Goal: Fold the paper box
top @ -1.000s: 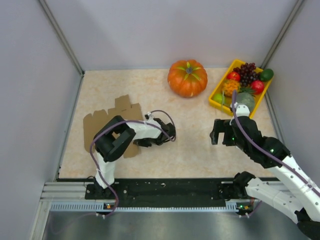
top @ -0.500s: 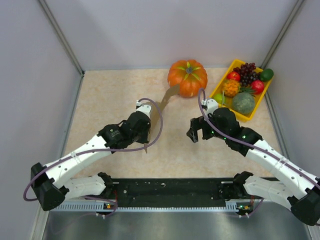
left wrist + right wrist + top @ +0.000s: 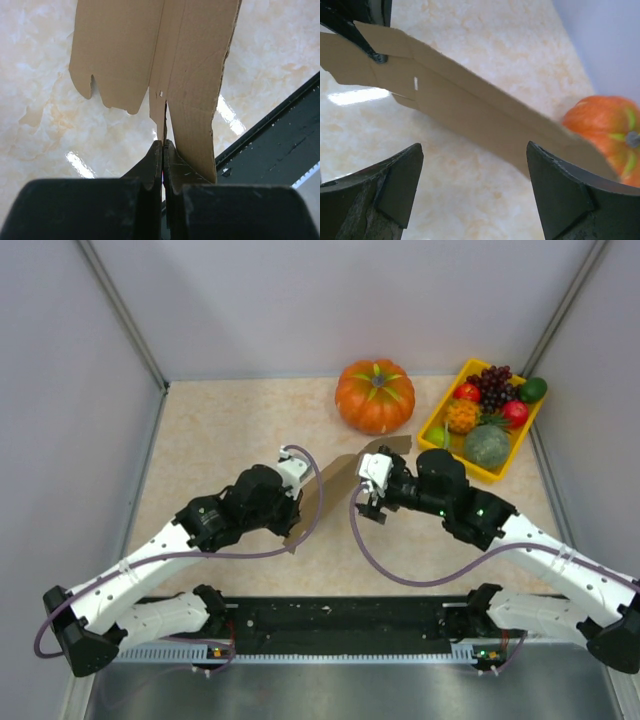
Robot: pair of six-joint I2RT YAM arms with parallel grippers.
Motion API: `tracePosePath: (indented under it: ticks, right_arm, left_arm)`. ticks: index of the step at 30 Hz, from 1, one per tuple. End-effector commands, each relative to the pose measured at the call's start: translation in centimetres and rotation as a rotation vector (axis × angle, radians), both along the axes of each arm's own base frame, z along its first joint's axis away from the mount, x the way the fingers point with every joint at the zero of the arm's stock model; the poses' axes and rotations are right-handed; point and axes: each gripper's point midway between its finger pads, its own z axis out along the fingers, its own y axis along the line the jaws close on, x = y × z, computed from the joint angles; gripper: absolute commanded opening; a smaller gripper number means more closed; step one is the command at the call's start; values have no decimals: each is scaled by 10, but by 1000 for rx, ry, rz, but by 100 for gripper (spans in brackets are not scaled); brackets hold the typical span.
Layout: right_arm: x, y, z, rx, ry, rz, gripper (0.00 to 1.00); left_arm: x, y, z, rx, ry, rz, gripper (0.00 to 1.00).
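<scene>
- Progress is looking early: the left hand (image 3: pixel 163 145) is pinching the near edge of the paper box (image 3: pixel 190 60) between closed jaws, holding it on edge above the counter (image 3: pixel 230 430).
- Creases are showing in the paper box, but no flap is standing folded, so I am judging that nearly all the folding is remaining.
- The right hand (image 3: pixel 474 150) is gaping wide just beside the far end, gripping nothing.
- Counting so far: one paper box, two hands.
- Farther back, one pumpkin (image 3: pixel 375 395) and one yellow tray (image 3: pixel 437 415) of fruit are sitting.
</scene>
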Motion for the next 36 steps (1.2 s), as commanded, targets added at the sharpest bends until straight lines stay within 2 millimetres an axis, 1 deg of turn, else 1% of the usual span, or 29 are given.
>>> tracePosePath:
  ticks: [1, 2, 3, 4, 5, 6, 8, 10, 12, 13, 14, 18, 21, 23, 24, 25, 26, 27, 28, 29, 30, 31, 32, 33, 34, 35, 36]
  right_arm:
    - [12, 9, 70, -78, -339, 86, 83]
    - [13, 12, 71, -100, -352, 99, 83]
    - [11, 15, 79, -101, -361, 117, 83]
    - [8, 19, 80, -108, -358, 141, 83]
    - [7, 29, 72, -132, -339, 187, 82]
    - [4, 32, 75, -146, -329, 212, 81]
    - [1, 43, 69, -159, -309, 265, 76]
    - [-1, 47, 71, -157, -311, 290, 72]
    - [-4, 52, 72, -154, -308, 322, 71]
    - [-6, 51, 66, -175, -287, 341, 69]
    - [-12, 54, 63, -183, -277, 366, 68]
    - [-19, 57, 53, -221, -269, 390, 68]
    - [-18, 62, 46, -244, -272, 401, 59]
    - [-13, 63, 40, -270, -303, 392, 49]
    - [-12, 64, 41, -274, -326, 379, 43]
    - [-9, 63, 45, -270, -356, 360, 35]
    - [-3, 64, 46, -257, -390, 329, 31]
    - [1, 65, 52, -237, -423, 299, 25]
    - [-1, 65, 57, -222, -442, 283, 18]
    - [-3, 61, 64, -198, -454, 271, 16]
    - [-7, 62, 76, -157, -460, 262, 11]
    - [-11, 62, 82, -112, -407, 246, 9]
    - [-17, 58, 103, -63, -404, 239, 6]
    - [-22, 54, 107, -49, -381, 240, 0]
    - [-28, 52, 112, -16, -342, 242, 0]
    - [-35, 45, 132, 32, -346, 234, 0]
    - [-40, 41, 135, 40, -314, 234, 0]
  left_arm:
    - [0, -10, 31, -55, -55, -85, 0]
    - [-1, -10, 31, -50, -51, -92, 0]
    - [-3, -10, 31, -41, -48, -102, 0]
    - [-5, -11, 32, -46, -45, -118, 0]
    - [-5, -11, 31, -44, -46, -126, 0]
    - [-5, -11, 32, -37, -48, -138, 0]
    - [-6, -11, 33, -27, -53, -159, 0]
    - [-6, -10, 37, -11, -57, -173, 0]
    - [-6, -10, 45, 1, -75, -198, 0]
    - [-7, -8, 45, 13, -74, -201, 0]
    - [-5, -8, 50, 18, -89, -209, 0]
    - [-5, -7, 54, 42, -92, -222, 0]
    - [-9, -9, 54, 36, -79, -251, 0]
    - [-9, -9, 57, 30, -87, -250, 0]
    - [-8, -7, 60, 27, -97, -239, 0]
    - [-7, -5, 62, 30, -105, -225, 0]
    - [-7, -6, 67, 16, -118, -229, 0]
    - [-9, -5, 75, -1, -135, -231, 0]
    - [-8, -4, 80, -11, -150, -221, 0]
    - [-8, -3, 92, -38, -174, -208, 0]
    - [-9, 0, 98, -49, -183, -199, 0]
    - [-9, 1, 106, -69, -193, -176, 10]
    - [-11, 6, 125, -109, -234, -160, 18]
    - [-12, 9, 137, -137, -261, -139, 25]
    - [-9, 18, 156, -173, -304, -83, 40]
    - [-14, 28, 175, -222, -351, -56, 45]
    - [-15, 34, 193, -268, -392, -23, 50]
